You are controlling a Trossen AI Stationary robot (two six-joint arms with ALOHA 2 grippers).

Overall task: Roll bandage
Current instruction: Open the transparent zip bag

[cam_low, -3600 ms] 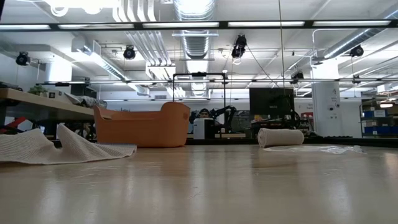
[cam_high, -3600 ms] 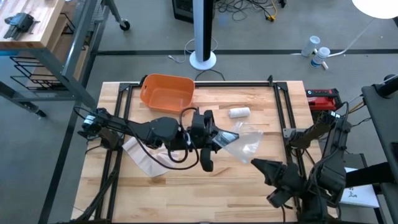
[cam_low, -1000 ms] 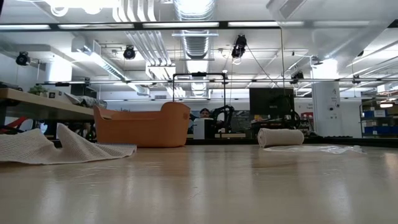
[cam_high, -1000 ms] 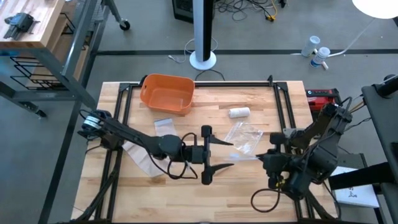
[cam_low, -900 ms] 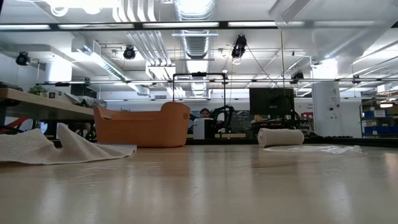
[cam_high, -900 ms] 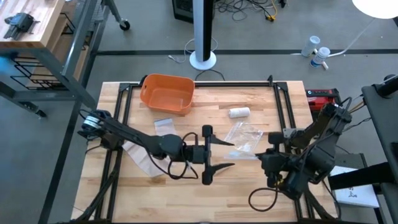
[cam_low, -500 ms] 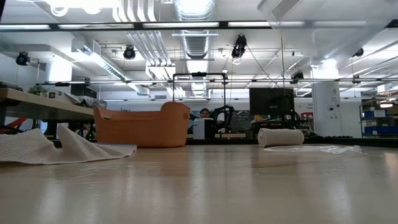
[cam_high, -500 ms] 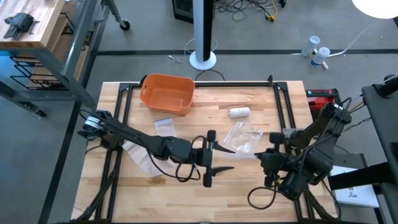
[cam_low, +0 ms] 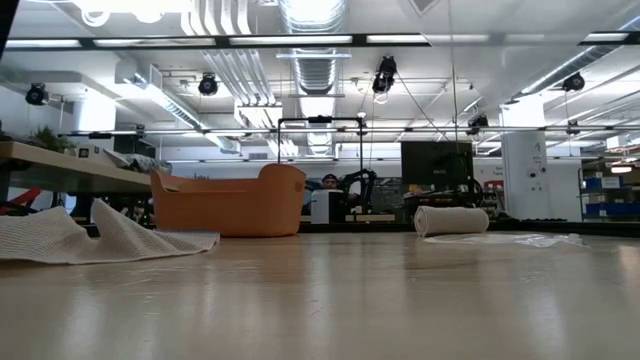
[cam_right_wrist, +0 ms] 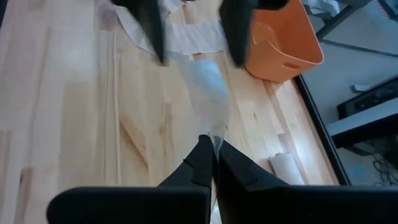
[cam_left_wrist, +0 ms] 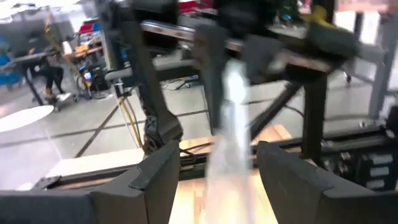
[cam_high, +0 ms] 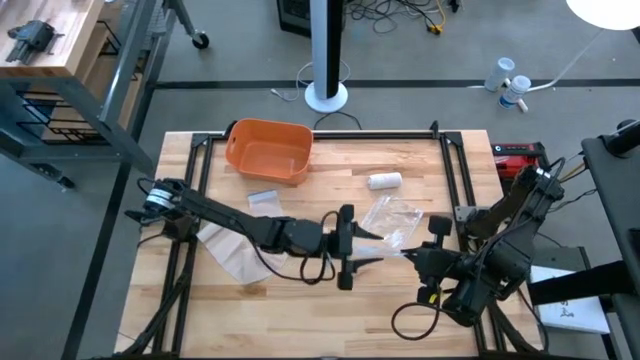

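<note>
Table [cam_high: 400,300]: rolled bandage [cam_high: 384,181] crosswise

table [cam_high: 400,300]: holds everything here.
tub [cam_high: 268,150]: at the back of the table, on the left side.
rolled bandage [cam_high: 384,181]: at the back, right of the tub, well apart from it.
loose bandage [cam_high: 228,248]: flat on the left side of the table, in front of the tub.
plastic bag [cam_high: 390,222]: in the middle, in front of the rolled bandage.
left gripper [cam_high: 372,243]: in the middle, just left of the bag, fingers spread on either side of it.
right gripper [cam_right_wrist: 213,147]: right of the bag, pinching its near corner.
</note>
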